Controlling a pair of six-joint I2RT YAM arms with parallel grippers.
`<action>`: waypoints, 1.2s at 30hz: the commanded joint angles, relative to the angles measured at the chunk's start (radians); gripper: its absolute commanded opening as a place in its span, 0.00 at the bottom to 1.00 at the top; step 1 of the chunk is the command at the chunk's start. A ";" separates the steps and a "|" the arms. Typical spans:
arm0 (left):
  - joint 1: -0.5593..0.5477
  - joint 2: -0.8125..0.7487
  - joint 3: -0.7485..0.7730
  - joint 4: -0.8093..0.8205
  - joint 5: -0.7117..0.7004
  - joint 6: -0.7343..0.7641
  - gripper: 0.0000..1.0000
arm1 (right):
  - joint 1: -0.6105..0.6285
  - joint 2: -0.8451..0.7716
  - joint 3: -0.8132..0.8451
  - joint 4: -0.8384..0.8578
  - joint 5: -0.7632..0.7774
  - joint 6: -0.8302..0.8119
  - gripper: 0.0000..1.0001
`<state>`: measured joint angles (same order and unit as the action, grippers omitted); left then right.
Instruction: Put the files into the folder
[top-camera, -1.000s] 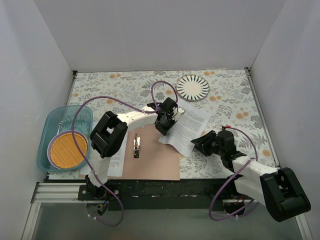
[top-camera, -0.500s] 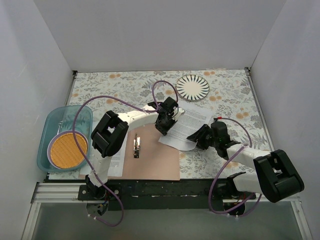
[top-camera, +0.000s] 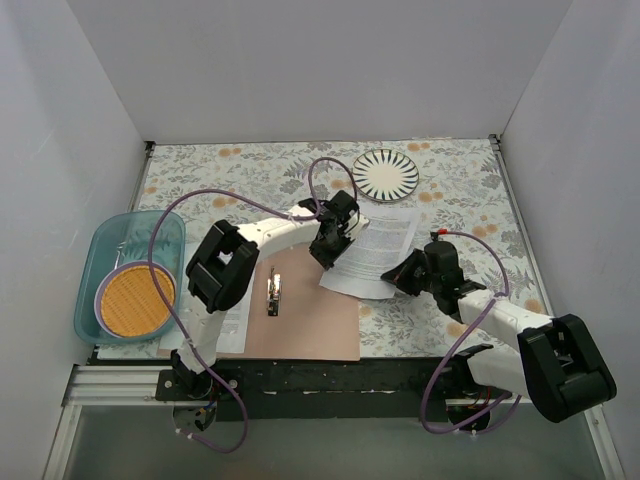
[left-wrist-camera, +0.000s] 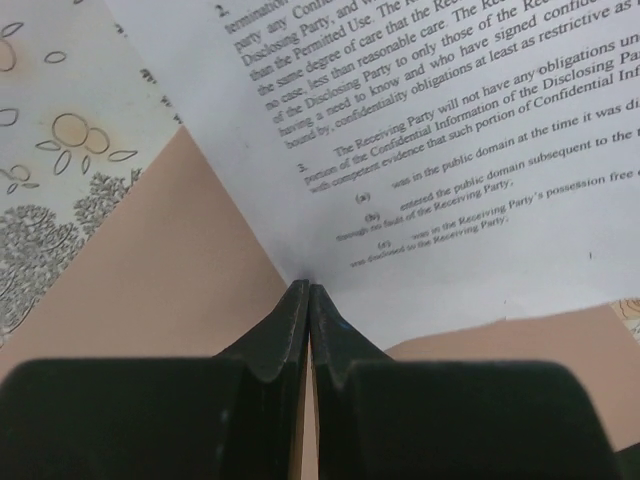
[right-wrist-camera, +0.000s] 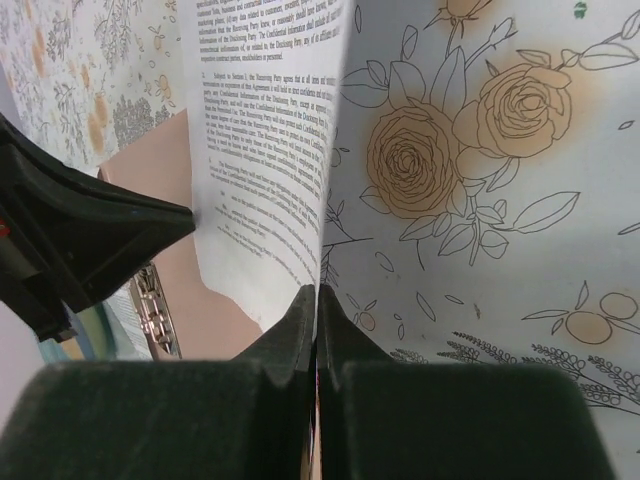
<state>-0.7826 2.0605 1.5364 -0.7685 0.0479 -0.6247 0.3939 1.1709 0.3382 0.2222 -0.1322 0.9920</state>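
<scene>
A white printed file sheet (top-camera: 375, 250) lies partly over the right edge of the open brown folder (top-camera: 310, 320), the rest over the floral cloth. My left gripper (top-camera: 328, 250) is shut on the sheet's left corner; the left wrist view shows the fingertips (left-wrist-camera: 300, 300) pinching the paper (left-wrist-camera: 450, 150) above the folder (left-wrist-camera: 170, 270). My right gripper (top-camera: 402, 275) is shut on the sheet's near right edge; in the right wrist view the paper (right-wrist-camera: 265, 150) runs into the shut jaws. The silver fastener (top-camera: 273, 293) sits at the folder's spine. Another sheet (top-camera: 236, 318) lies on the folder's left side.
A teal tray (top-camera: 100, 240) with an orange round mat stands at the left edge. A striped round plate (top-camera: 385, 173) lies at the back. The floral cloth (top-camera: 460, 210) covers the table. White walls close in on three sides.
My right gripper has shut on the sheet's right edge. The left gripper has stayed shut on the sheet's left corner, barely moving.
</scene>
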 joint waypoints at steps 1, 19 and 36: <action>0.011 -0.036 0.160 -0.147 -0.019 0.010 0.00 | 0.003 -0.020 0.004 -0.020 0.011 -0.042 0.01; 0.396 -0.487 -0.392 -0.080 -0.005 0.244 0.00 | 0.052 0.024 0.099 -0.033 -0.135 -0.124 0.01; 0.404 -0.542 -0.637 0.014 0.311 0.361 0.00 | 0.094 0.041 0.107 -0.046 -0.227 -0.110 0.01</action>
<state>-0.3763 1.5543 0.9413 -0.8242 0.2844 -0.2977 0.4797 1.1954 0.4370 0.1516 -0.2989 0.8829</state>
